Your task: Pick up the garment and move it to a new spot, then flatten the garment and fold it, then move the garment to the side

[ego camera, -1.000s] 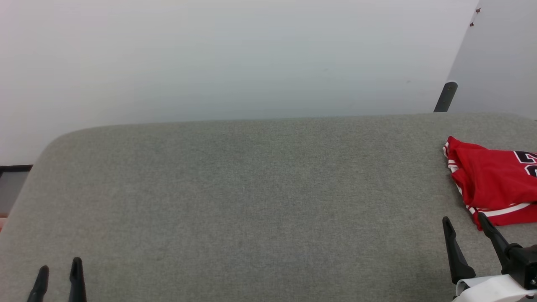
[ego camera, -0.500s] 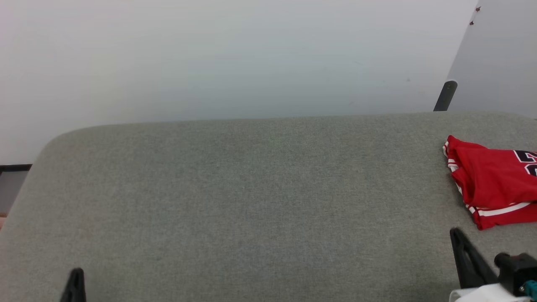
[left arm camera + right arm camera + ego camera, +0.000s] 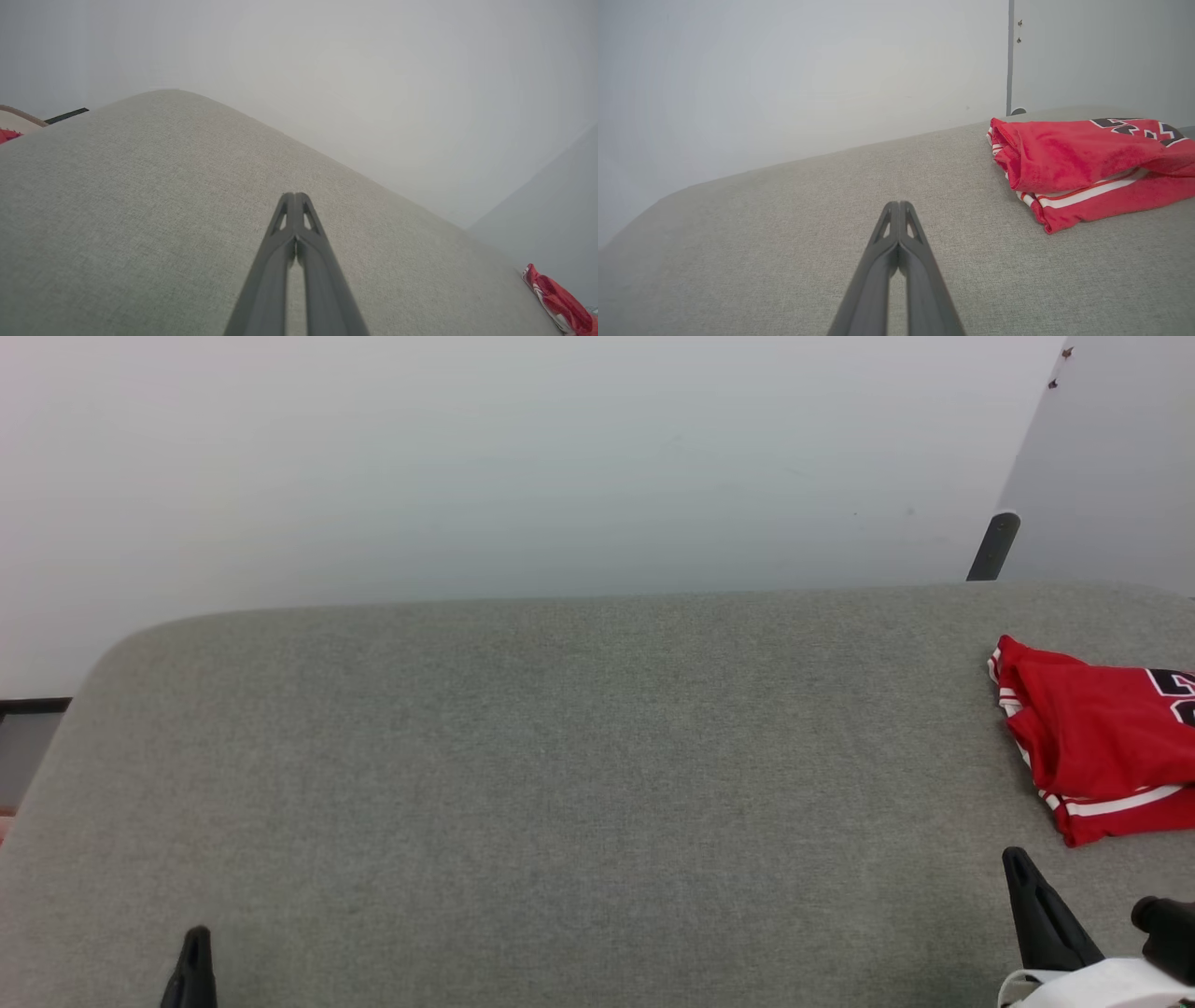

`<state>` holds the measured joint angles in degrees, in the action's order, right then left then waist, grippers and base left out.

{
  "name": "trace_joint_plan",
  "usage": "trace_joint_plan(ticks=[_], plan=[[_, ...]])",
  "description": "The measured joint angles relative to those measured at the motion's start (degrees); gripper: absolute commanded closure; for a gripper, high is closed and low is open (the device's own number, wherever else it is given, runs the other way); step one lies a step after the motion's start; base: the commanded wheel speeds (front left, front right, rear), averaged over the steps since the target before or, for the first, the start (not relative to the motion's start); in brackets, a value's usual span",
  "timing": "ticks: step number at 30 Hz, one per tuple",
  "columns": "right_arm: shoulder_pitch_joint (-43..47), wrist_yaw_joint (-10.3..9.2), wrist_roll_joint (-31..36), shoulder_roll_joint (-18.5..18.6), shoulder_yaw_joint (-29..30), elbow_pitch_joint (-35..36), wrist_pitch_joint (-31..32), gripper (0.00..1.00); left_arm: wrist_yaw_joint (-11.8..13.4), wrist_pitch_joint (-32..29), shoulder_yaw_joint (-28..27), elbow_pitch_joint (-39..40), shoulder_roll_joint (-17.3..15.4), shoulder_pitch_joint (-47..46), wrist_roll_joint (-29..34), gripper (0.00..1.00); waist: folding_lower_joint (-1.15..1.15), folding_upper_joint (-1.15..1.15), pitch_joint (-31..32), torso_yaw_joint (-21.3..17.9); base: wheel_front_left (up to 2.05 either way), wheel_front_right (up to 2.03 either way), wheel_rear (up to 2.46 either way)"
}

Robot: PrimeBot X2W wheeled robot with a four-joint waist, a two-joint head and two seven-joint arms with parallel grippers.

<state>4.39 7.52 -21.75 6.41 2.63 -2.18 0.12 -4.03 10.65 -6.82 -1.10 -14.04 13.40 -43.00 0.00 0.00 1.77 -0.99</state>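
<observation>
The garment (image 3: 1102,742), a red jersey with white striped trim and black lettering, lies folded at the right edge of the grey padded table (image 3: 560,756); its right part is cut off by the frame. It also shows as the garment (image 3: 1083,161) to the upper right of my right gripper (image 3: 899,205), and as a red strip, the garment (image 3: 558,305), far right. My right gripper (image 3: 1016,859) is shut and empty, just below the garment's near corner and apart from it. My left gripper (image 3: 196,938) sits at the table's near left; in the left wrist view my left gripper (image 3: 295,197) is shut on nothing.
A pale wall stands behind the table's far edge. A dark post (image 3: 992,547) rises at the back right beside a grey panel (image 3: 1111,467). A bit of red cloth (image 3: 7,135) shows beyond the table's left end.
Both grippers have shut from open. The right gripper sank slightly, staying near the garment's near corner; the left gripper shifted slightly right. The garment lies as before.
</observation>
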Motion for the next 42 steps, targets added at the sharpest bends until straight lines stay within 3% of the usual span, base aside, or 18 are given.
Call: trace_joint_plan(ticks=[42], plan=[[-5.06,-0.01,-35.19,-1.69,1.91,-5.88,3.27,1.0,-1.55,-8.47,0.2,-6.51,5.5,-9.66,-24.63,1.0,0.0,0.0,-0.73,0.37,0.0,0.0,0.0]])
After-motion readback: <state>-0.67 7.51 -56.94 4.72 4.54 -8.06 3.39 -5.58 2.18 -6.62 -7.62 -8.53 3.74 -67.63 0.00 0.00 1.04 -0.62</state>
